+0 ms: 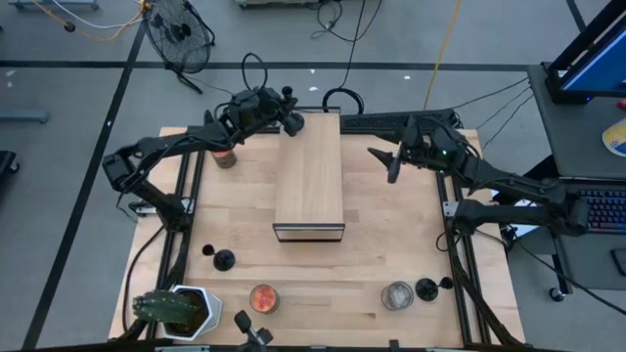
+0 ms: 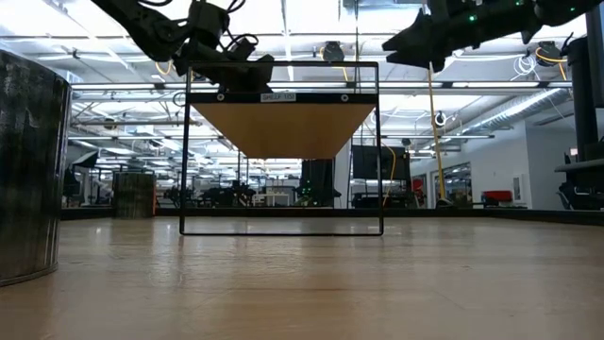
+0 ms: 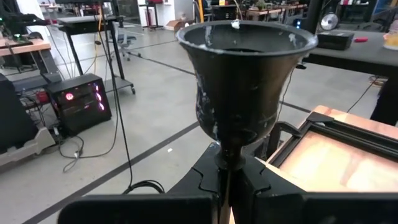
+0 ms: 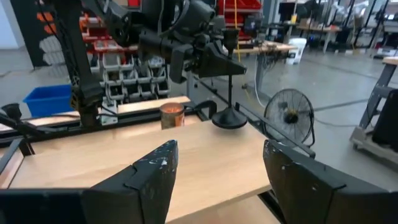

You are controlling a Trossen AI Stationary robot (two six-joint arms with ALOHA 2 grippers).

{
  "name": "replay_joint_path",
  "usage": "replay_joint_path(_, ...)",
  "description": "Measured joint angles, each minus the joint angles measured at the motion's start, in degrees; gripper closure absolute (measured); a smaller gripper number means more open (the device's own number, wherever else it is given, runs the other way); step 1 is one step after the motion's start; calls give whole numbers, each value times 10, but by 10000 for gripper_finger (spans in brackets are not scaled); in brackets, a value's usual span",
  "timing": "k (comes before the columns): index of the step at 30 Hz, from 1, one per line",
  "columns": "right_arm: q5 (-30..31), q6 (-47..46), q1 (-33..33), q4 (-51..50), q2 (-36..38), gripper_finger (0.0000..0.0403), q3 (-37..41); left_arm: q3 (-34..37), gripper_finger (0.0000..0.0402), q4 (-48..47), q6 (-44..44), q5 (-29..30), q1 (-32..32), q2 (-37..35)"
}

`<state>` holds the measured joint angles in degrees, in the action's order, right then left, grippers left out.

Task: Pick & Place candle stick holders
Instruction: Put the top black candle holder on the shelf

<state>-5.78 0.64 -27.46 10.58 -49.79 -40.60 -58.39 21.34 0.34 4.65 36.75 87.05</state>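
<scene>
Two tools are up by the far end of the wooden box (image 1: 309, 176), which I'll use as the landmark. Left tool (image 1: 284, 115) sits at the box's far-left corner, pinched fully shut on the thin stem of a candle stick holder (image 4: 229, 93); from the right wrist view its disc base looks to be resting on, or just above, the box top at that corner, can't tell if it's actually touching. Holder stands upright: long axis vertical, cup end up, base down, stem clamped near its top. Right tool (image 1: 391, 161) hangs off the box's far-right side, well apart from it, fingers spread a fair way w/ nothing between them. Progress, as I'd judge it: first holder is at the point of being set down on the box, not yet let go. Left to do: one holder (image 1: 223, 260) on the desk off the box's near-left corner and another (image 1: 426, 288) off its near-right, both upright as far as I can see. Other stuff around the box: glass jars, e.g. an orange one (image 1: 263, 298) nearer than the box's near end, plus a potted cactus (image 1: 176, 311) further left.
</scene>
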Motion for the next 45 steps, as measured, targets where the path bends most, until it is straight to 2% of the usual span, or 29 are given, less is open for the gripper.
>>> replay_joint_path(17,0,-4,0,16,14,172,10,0,393,0,-10,33,-13,0)
replay_joint_path(41,0,-14,0,16,14,171,10,-1,392,-7,-17,28,-16,12)
replay_joint_path(45,0,-14,0,16,14,171,10,-1,370,-7,-17,28,-16,11)
